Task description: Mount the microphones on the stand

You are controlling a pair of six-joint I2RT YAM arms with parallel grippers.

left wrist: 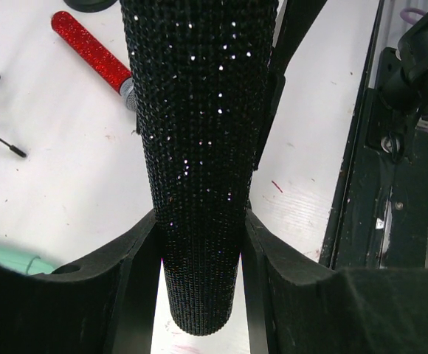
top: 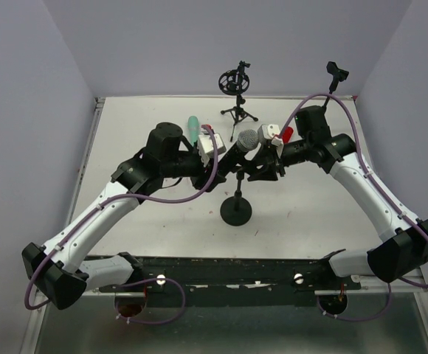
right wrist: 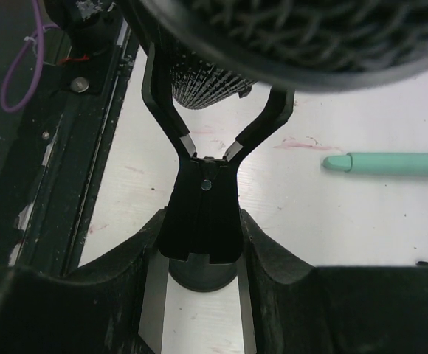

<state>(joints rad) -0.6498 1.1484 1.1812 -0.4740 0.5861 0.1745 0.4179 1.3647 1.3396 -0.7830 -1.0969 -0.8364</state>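
Left fingers (left wrist: 139,284) clamp the black microphone (left wrist: 199,147) over the middle of the counter (top: 310,214), its head cropped in the wrist views. Right fingers (right wrist: 269,258) pinch the stand clip (right wrist: 203,206). Red microphone (left wrist: 88,48) and teal microphone (right wrist: 391,162) lie near the far edge, half hidden.

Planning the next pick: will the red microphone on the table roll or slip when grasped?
The red microphone lies on its side, round-bodied, so a nudge would probably roll it. Its glittery, rough-looking skin likely grips well. It looks stiff.
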